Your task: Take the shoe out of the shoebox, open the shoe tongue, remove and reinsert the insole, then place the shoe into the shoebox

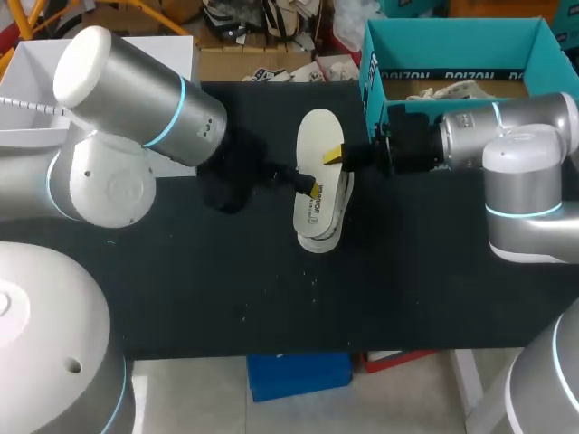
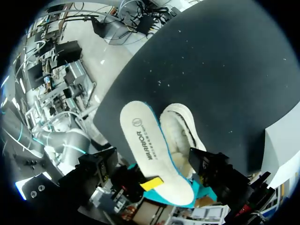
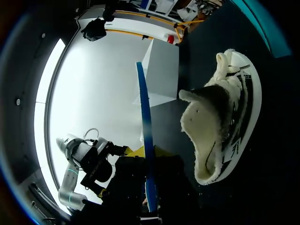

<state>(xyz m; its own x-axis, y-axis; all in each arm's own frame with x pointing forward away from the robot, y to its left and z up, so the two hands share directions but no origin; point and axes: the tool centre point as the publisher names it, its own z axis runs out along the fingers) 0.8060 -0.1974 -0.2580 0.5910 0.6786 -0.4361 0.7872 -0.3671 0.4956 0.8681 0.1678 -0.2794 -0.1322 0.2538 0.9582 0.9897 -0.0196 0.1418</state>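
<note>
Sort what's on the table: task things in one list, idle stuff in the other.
Job in hand: insole, pinched in the right gripper; white shoe lying on the table; teal shoebox.
Just lying about: white box.

Head cam overhead, far; wrist cams close; all share insole [image 1: 317, 136].

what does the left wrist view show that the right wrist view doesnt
Only the left wrist view: the broad printed face of the insole. Only the right wrist view: the insole edge-on, a thin blue strip, and the shoe's outer side. Both: the right gripper holding the insole above the black table, the shoe beside it.
</note>
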